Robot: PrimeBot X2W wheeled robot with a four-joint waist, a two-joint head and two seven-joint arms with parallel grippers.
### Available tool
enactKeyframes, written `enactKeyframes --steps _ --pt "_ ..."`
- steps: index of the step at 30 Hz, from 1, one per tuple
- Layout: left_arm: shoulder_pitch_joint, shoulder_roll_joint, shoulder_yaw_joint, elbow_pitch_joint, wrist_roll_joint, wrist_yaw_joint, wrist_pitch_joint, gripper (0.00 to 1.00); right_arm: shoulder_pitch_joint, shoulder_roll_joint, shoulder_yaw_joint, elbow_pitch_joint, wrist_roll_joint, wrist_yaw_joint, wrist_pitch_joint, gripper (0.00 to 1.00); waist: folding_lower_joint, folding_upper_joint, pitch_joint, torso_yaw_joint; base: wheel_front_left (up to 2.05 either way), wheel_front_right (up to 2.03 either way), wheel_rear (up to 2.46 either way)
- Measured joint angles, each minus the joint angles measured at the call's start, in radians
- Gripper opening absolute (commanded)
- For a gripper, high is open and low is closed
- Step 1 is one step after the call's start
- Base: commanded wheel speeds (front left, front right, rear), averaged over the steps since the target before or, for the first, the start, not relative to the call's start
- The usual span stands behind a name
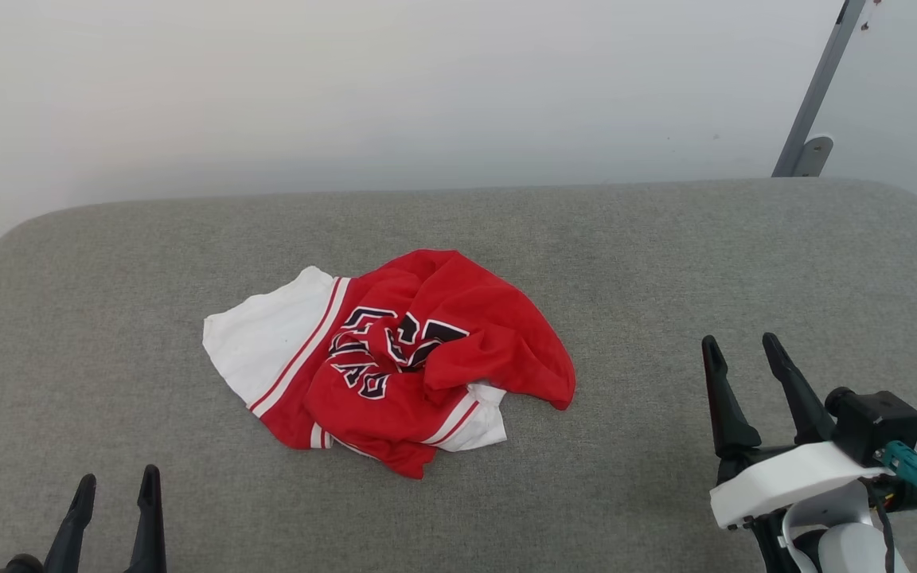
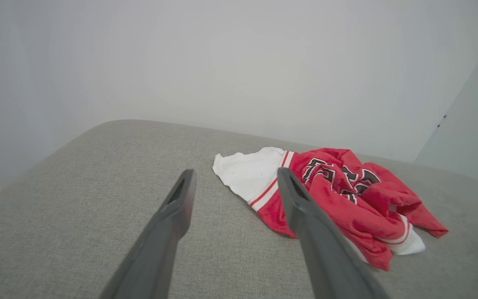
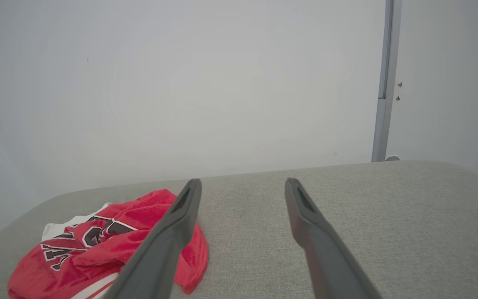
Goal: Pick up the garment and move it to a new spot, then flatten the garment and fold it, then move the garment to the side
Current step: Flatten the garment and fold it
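The garment point(image 1: 395, 358) is lying in a crumpled heap near the middle of the grey cushioned surface point(image 1: 665, 255), a little toward the robot's left. 1 white sleeve point(image 1: 259, 350) is spreading flat to the left, while the red body is piling over itself. The black lettering point(image 1: 379, 350) is twisting across the folds; the number is possibly 23, though the creases are hiding too much to be sure. A second white patch with striped trim point(image 1: 474, 422) is poking out at the near edge of the heap.

The left gripper point(image 1: 120, 475) is hovering at the near left, its 2 fingers standing apart and holding nothing, well apart from the cloth. The right gripper point(image 1: 740, 341) is waiting off to the right, likewise spread wide and empty, with bare cushion between it and the red hem.

Judging by its drape, the fabric is looking light, soft and limp, so it is likely going to sag and swing from wherever it is pinched, with no risk of breaking. The textured grey cover is probably going to drag on it slightly. A raised ridge of the red body near the top of the heap is offering the easiest pinch, since fingers are able to close there without scraping the cushion. For flattening, the flat sleeve and the opposite hem are giving cleaner edges for the 2 grippers.
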Motion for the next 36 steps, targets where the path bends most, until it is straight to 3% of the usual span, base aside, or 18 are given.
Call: enactKeyframes --steps 17,29,36 --pt "-0.011 -0.02 0.008 0.007 0.036 -0.019 0.0 1.0 0.015 0.0 0.014 0.014 0.034 0.0 0.029 1.0 0.0 0.0 -0.005 0.012 0.0 0.0 0.0" --pt "-0.021 -0.006 -0.007 0.01 0.033 -0.021 0.0 1.0 -0.037 -0.004 0.21 0.082 0.05 0.0 0.254 1.0 0.0 0.0 0.0 0.095 0.0 0.0 0.0" --pt "-0.061 0.004 -0.053 0.02 0.016 -0.022 0.0 1.0 -0.12 -0.059 0.293 0.161 0.046 0.0 0.42 1.0 0.0 0.0 0.032 0.168 0.0 0.0 0.0"
